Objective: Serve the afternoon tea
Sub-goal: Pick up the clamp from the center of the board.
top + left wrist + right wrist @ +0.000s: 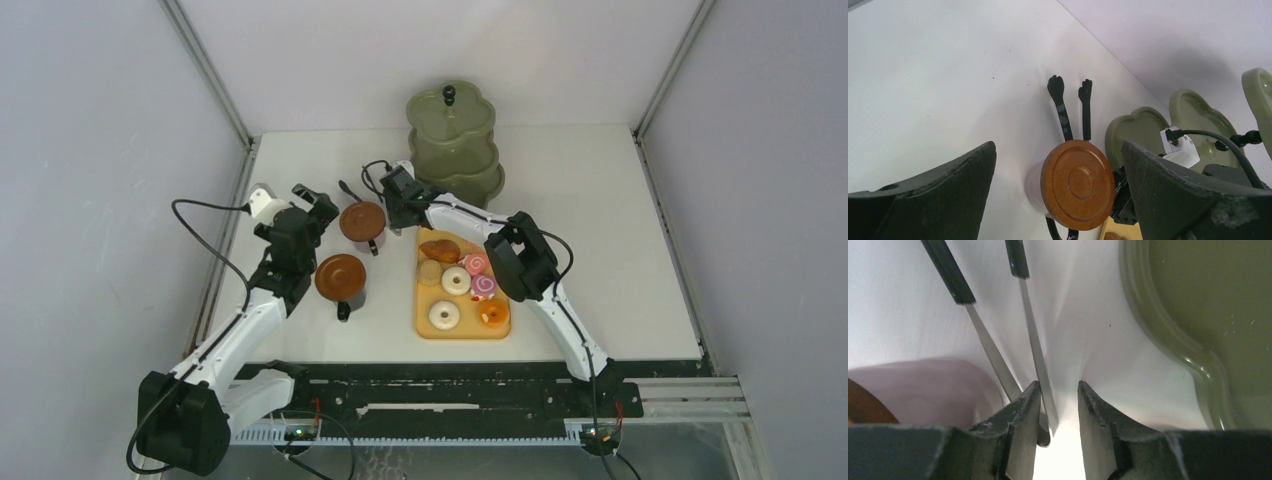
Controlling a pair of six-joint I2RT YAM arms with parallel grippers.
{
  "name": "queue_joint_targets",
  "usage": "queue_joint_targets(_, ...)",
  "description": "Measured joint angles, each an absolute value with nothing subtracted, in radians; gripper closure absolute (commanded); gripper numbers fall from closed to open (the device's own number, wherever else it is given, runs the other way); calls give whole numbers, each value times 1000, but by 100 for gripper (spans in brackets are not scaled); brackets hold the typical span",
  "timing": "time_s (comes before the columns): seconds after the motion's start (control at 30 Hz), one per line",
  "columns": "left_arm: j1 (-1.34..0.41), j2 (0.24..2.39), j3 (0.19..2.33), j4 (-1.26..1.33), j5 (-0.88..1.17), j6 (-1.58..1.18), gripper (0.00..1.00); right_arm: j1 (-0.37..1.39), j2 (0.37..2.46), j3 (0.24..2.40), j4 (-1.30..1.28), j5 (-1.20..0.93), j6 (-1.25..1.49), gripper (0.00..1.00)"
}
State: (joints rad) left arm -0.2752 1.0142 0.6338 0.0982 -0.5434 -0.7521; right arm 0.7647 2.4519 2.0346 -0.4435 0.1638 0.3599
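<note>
Seen from overhead, the olive three-tier stand (pixel 452 150) rises upright at 12 o'clock on the table (pixel 600 250), black knob (pixel 449 96) on top; the right arm (pixel 470 215) hides part of its lowest tier. Donuts (pixel 444 316), pink swirl cakes (pixel 475 264) and a brown bun (pixel 440 249) line the orange tray (pixel 468 328), whose long axis runs 12 to 6. At the tray's 9 o'clock stand the far cup (pixel 362 221) and near cup (pixel 340 277), bodies largely hidden under round lids, handles pointing toward 6. The left gripper (pixel 312 198) hovers wide apart at the far cup's 9 o'clock; the right gripper (pixel 392 185) sits at its 1 o'clock, fingertips hard to make out.

Left wrist camera: black tongs (pixel 1062 112) poke out from behind the far cup toward 12, their joined end hidden; the stand is cut off at 3 o'clock.

Right wrist camera: the jaws stand narrowly apart astride the tongs' joined end, left finger (pixel 1018 435) touching it, right finger (pixel 1098 435) just clear. The stand's rim fills 2 o'clock.
</note>
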Motion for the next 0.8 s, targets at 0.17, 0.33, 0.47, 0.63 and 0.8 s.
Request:
queue_joint_targets(0.17, -272, 1013, 614, 115, -548, -762, 0, 770, 2476, 2078, -482, 179, 352, 69)
queue_joint_targets(0.33, -271, 1013, 601, 115, -551, -771, 0, 774, 2483, 2104, -528, 192, 342, 96)
queue_joint_targets(0.47, -267, 1013, 601, 117, -552, -773, 0, 776, 2484, 2109, -551, 210, 343, 100)
queue_joint_targets(0.63, -265, 1013, 601, 116, -556, -779, 0, 778, 2478, 2094, -541, 230, 342, 100)
queue_joint_targets(0.8, -259, 1006, 601, 105, -558, -779, 0, 786, 2428, 2014, -534, 265, 335, 100)
